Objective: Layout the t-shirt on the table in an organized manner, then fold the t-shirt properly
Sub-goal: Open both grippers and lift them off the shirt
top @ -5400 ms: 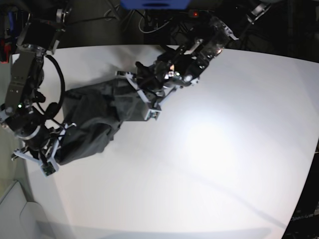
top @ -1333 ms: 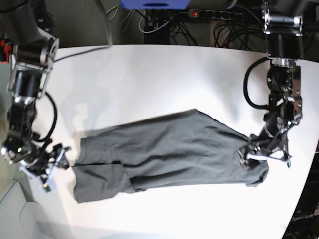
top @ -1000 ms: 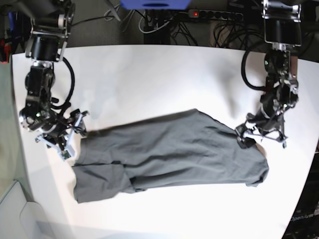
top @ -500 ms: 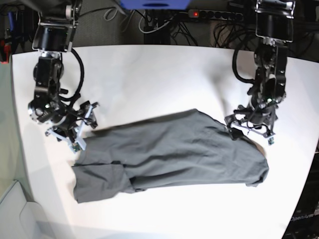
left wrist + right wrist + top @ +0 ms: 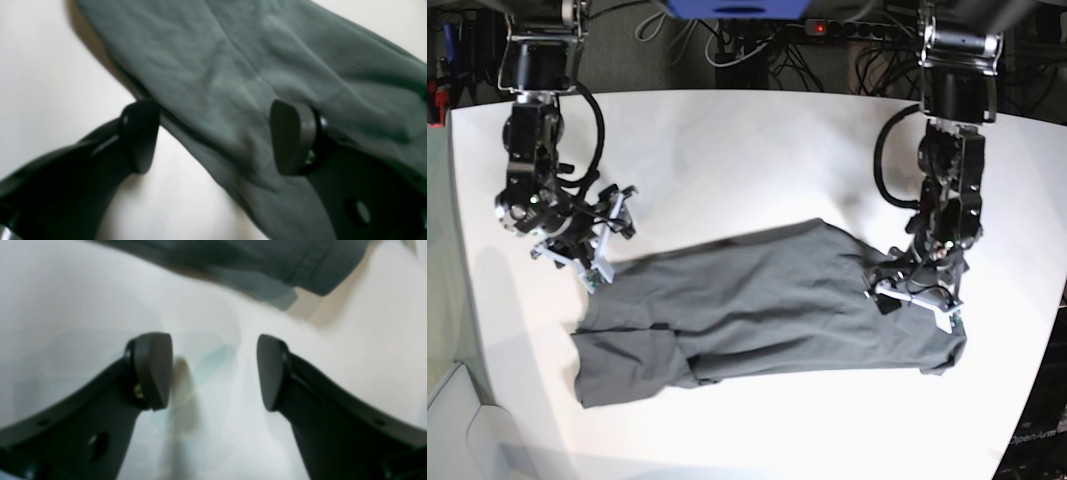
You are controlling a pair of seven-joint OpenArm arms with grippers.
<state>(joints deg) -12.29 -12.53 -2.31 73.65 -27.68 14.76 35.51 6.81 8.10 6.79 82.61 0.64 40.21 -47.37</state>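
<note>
The dark grey t-shirt (image 5: 767,300) lies spread in a long, slightly creased band across the white table (image 5: 757,150). My left gripper (image 5: 914,303) hangs open over the shirt's right end. In the left wrist view its gripper (image 5: 217,136) has one fingertip (image 5: 293,136) over the t-shirt (image 5: 253,60) and the other by the cloth's edge over the table (image 5: 40,83). My right gripper (image 5: 607,240) stands open by the shirt's upper left corner. The right wrist view shows that gripper (image 5: 213,371) over bare table (image 5: 66,300), with the t-shirt (image 5: 300,260) hem just beyond.
A power strip (image 5: 857,30) and tangled cables lie behind the table's far edge, beside a blue object (image 5: 737,8). The table's rounded right edge drops off to a dark floor near the shirt's right end.
The left gripper moved right onto the shirt's right end, and the right gripper moved up and right to the upper left corner. The shirt has stayed put.
</note>
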